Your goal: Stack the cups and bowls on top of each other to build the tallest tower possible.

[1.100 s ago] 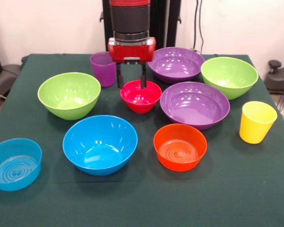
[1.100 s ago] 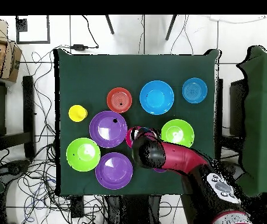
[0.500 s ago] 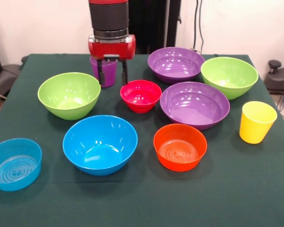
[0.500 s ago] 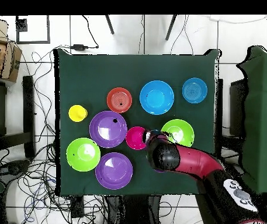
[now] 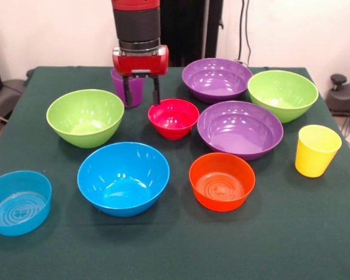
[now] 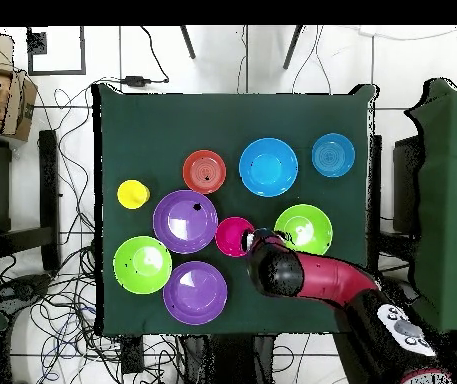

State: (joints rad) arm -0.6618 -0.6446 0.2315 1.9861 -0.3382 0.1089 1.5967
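My gripper point(image 5: 142, 96) hangs open and holds nothing, just in front of the purple cup point(image 5: 120, 81) and beside the far-left rim of the red-pink bowl point(image 5: 173, 118). Around them lie two lime green bowls point(image 5: 85, 116) point(image 5: 283, 94), two purple bowls point(image 5: 217, 79) point(image 5: 240, 128), a large blue bowl point(image 5: 123, 178), a small blue bowl point(image 5: 17, 201) and an orange bowl point(image 5: 221, 181). The yellow cup point(image 5: 317, 150) stands at the right. No tower is in view: each stands alone. Overhead, the arm point(image 6: 272, 268) covers the purple cup, next to the red-pink bowl point(image 6: 234, 237).
A dark green cloth covers the table point(image 5: 291, 233). Overhead, cables trail on the floor around the table point(image 6: 112, 130), and a cardboard box point(image 6: 10, 100) sits at the upper left.
The gripper left its place over the red-pink bowl, moved left in the front view to the purple cup, then shifted slightly back right. It stayed open.
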